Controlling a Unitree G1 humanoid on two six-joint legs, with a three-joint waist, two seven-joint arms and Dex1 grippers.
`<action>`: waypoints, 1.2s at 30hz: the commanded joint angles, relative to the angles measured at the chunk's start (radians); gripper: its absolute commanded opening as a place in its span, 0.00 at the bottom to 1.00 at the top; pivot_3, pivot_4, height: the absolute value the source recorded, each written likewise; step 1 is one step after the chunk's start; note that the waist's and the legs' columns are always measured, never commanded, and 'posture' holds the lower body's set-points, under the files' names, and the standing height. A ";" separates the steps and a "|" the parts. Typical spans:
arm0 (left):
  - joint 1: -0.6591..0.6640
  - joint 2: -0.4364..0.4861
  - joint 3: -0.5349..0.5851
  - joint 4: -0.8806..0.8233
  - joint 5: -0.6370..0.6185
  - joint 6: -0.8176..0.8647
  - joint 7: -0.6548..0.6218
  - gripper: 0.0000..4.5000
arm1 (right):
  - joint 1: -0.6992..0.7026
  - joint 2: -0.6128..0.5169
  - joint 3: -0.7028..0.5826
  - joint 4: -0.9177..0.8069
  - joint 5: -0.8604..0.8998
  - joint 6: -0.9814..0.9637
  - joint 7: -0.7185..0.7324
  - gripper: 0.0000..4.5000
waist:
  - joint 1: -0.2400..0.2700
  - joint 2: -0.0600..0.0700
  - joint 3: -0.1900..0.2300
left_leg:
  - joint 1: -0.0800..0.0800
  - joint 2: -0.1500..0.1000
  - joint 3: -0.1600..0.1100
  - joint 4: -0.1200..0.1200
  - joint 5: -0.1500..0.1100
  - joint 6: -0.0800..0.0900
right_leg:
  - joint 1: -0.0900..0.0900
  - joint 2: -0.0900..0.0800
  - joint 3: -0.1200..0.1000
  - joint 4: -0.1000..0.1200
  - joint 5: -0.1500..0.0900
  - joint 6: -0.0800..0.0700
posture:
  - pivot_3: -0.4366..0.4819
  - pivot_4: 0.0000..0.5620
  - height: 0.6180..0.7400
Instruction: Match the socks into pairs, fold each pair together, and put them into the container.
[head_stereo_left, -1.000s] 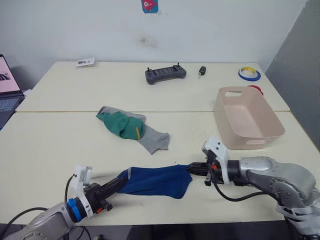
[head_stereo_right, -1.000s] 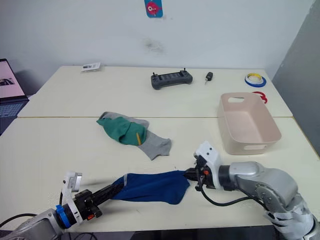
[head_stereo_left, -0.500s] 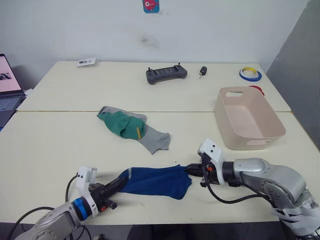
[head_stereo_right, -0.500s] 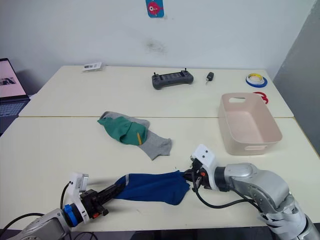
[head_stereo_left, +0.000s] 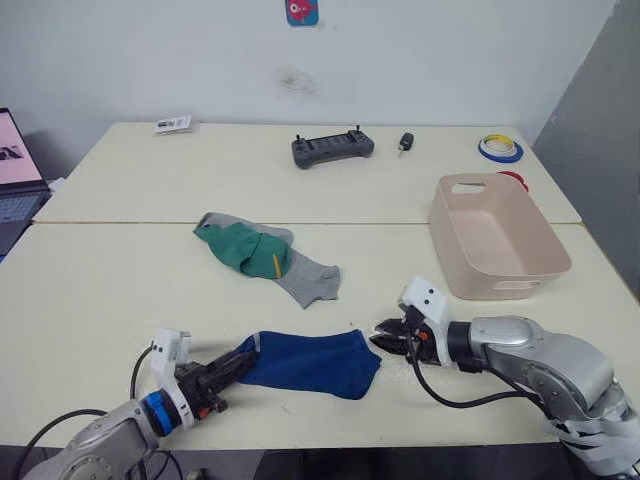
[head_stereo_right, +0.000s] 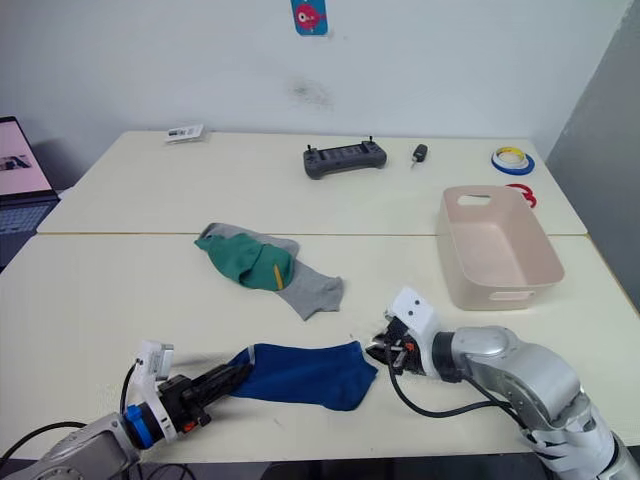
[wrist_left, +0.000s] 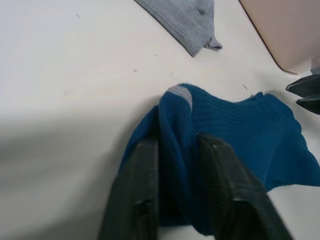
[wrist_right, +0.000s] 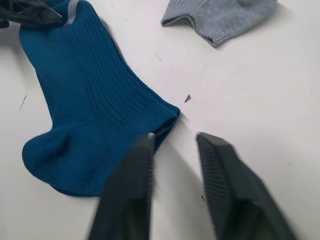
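We're loosely holding one end of the dark blue ribbed fabric sock (head_stereo_left: 316, 362) with our left hand (wrist_left: 176, 145), fingers opening around it, while it's lying flat near the front edge of the cream surface (head_stereo_left: 120, 280). Our right hand (wrist_right: 172, 136) is sitting just beside the sock's other end, fingers apart and gripping nothing. The green and light grey socks (head_stereo_left: 262, 255) are lying heaped mid-surface, and the pale pink-beige plastic tub (head_stereo_left: 497, 238) is sitting off to the right.
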 joint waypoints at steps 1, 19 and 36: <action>0.009 0.042 0.063 -0.007 -0.017 -0.010 -0.034 0.57 | 0.014 -0.007 -0.074 -0.069 0.024 -0.046 0.026 0.62 | 0.000 0.000 0.000 | 0.000 0.000 0.000 0.000 0.000 0.000 | 0.000 0.000 0.000 0.000 0.000 0.000 | 0.48 0.27 1.00; -0.184 0.351 -0.011 0.046 0.123 -0.158 -0.393 0.50 | 0.144 -0.033 -0.005 -0.169 -0.098 -0.326 0.133 0.34 | 0.001 0.000 0.000 | 0.000 -0.001 0.001 0.000 0.000 0.000 | 0.001 0.000 -0.001 -0.001 0.000 0.000 | 0.48 0.27 1.00; -0.314 0.190 -0.404 0.145 0.411 -0.288 -0.332 0.01 | -0.025 0.226 0.293 0.099 -0.321 -0.288 0.049 0.00 | -0.002 0.000 0.000 | 0.000 0.000 0.001 -0.001 0.000 0.000 | -0.001 0.001 0.000 0.000 0.000 0.000 | 0.48 0.27 1.00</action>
